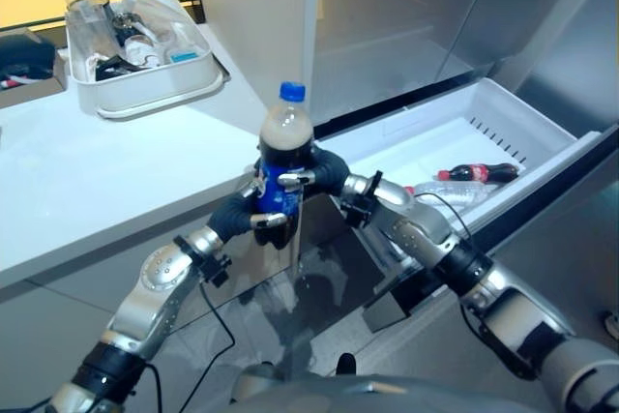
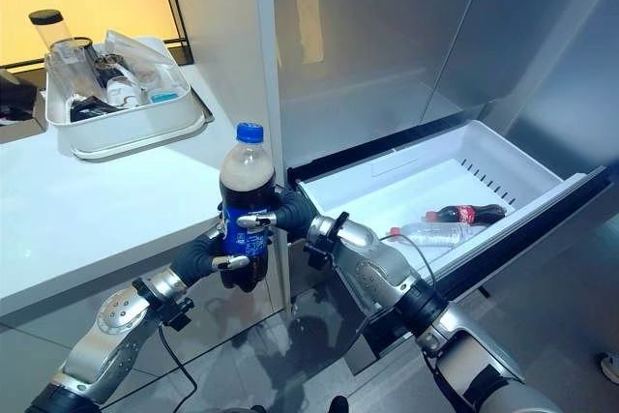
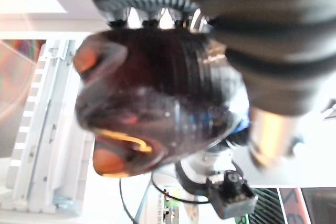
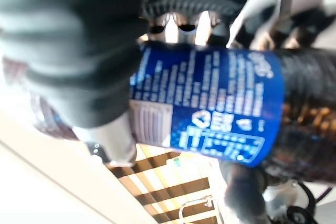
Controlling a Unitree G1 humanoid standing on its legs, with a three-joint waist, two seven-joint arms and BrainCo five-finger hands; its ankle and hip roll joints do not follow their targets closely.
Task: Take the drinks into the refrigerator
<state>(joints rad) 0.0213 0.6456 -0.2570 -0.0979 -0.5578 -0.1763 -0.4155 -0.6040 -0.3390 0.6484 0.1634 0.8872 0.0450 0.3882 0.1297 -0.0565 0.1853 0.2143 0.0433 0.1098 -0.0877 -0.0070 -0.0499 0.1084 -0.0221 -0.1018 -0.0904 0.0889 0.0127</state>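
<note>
While both arms are reaching toward frame centre, the left hand (image 1: 253, 212) and right hand (image 1: 324, 173) are gripping the upright cola bottle (image 1: 285, 157) between white counter (image 1: 87, 181) and open fridge drawer (image 1: 527, 132).

A kitchen: a steel refrigerator (image 2: 406, 36) with its drawer (image 2: 503, 166) open stands beside a white counter (image 2: 87, 200) bearing a dish tub (image 2: 126, 123).

A dark cola bottle (image 1: 286, 157) with blue cap and label is standing upright in mid-air, near the desk (image 1: 87, 171) edge, left of the open refrigerator drawer (image 1: 542, 132), where two bottles (image 1: 466, 181) are lying.
</note>
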